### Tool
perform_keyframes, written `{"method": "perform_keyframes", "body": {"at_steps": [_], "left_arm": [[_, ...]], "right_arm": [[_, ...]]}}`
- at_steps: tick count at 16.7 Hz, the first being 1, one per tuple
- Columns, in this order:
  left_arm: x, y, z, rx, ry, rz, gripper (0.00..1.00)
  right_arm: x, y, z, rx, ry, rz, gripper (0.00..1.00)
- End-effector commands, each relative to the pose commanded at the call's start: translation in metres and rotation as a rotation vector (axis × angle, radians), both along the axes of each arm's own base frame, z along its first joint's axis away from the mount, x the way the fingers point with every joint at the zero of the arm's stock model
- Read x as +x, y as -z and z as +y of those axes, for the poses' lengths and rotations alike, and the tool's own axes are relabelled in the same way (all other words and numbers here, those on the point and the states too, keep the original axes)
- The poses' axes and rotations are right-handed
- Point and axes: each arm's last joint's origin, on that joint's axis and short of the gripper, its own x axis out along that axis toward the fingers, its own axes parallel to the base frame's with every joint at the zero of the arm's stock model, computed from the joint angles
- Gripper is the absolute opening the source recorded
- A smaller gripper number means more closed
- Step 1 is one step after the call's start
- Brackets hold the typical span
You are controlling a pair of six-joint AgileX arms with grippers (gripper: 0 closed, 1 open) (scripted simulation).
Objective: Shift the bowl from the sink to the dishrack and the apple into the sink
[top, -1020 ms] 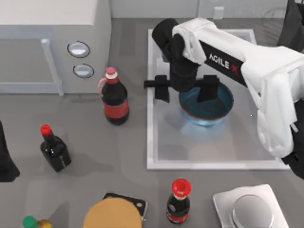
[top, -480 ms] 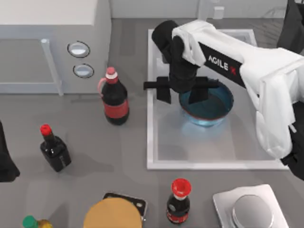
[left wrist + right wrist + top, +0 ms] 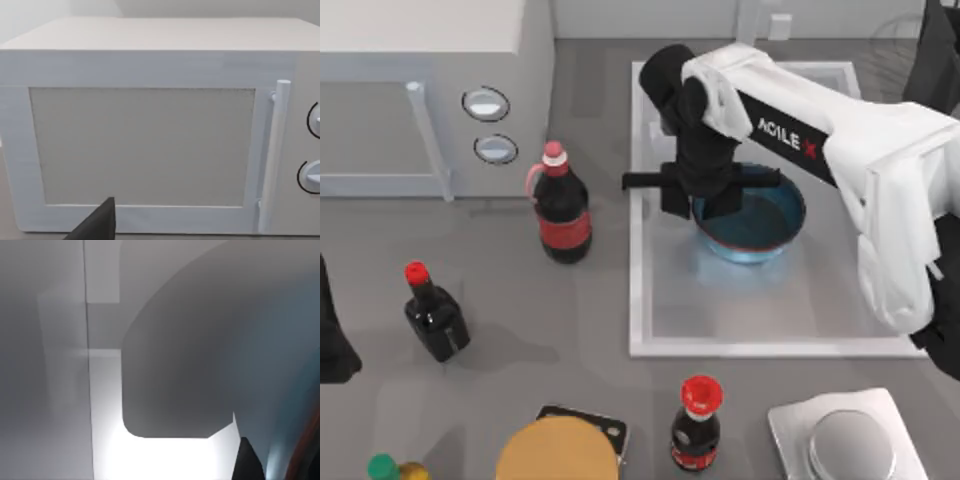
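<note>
The blue bowl sits in the white sink, toward its back. My right gripper reaches down from the right and is shut on the bowl's left rim, one finger inside and one outside. In the right wrist view the bowl's blue wall is close beside a dark fingertip, above the bright sink floor. Thin wires of the dishrack show at the back right corner. The apple is out of view. My left gripper is parked at the table's left edge, facing the microwave.
A microwave fills the back left. A cola bottle stands just left of the sink, a small dark bottle farther left. At the front are a red-capped bottle, a round tan lid and a metal scale.
The right gripper's fingers have drawn together from wide open onto the bowl's left rim. The bowl has shifted slightly left. The left arm has not moved.
</note>
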Motion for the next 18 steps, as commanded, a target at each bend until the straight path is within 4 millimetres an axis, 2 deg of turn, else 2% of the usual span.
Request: {"method": "perform_keyframes", "body": {"at_steps": [7, 9, 11, 13, 15, 18], "left_arm": [[0.0, 0.0, 0.0, 0.0, 0.0, 0.0, 1.0], [0.0, 0.0, 0.0, 0.0, 0.0, 0.0, 1.0], [0.0, 0.0, 0.0, 0.0, 0.0, 0.0, 1.0], [0.0, 0.0, 0.0, 0.0, 0.0, 0.0, 1.0], [0.0, 0.0, 0.0, 0.0, 0.0, 0.0, 1.0], [0.0, 0.0, 0.0, 0.0, 0.0, 0.0, 1.0]], "right_arm": [[0.001, -0.003, -0.001, 0.001, 0.004, -0.004, 0.0], [-0.001, -0.017, -0.002, -0.003, 0.022, -0.006, 0.0], [-0.008, -0.048, -0.003, -0.008, 0.059, -0.013, 0.0], [-0.022, -0.093, -0.004, -0.011, 0.103, -0.028, 0.0], [-0.044, -0.141, -0.005, -0.013, 0.144, -0.043, 0.0], [-0.091, -0.204, -0.005, -0.017, 0.185, -0.054, 0.0]]}}
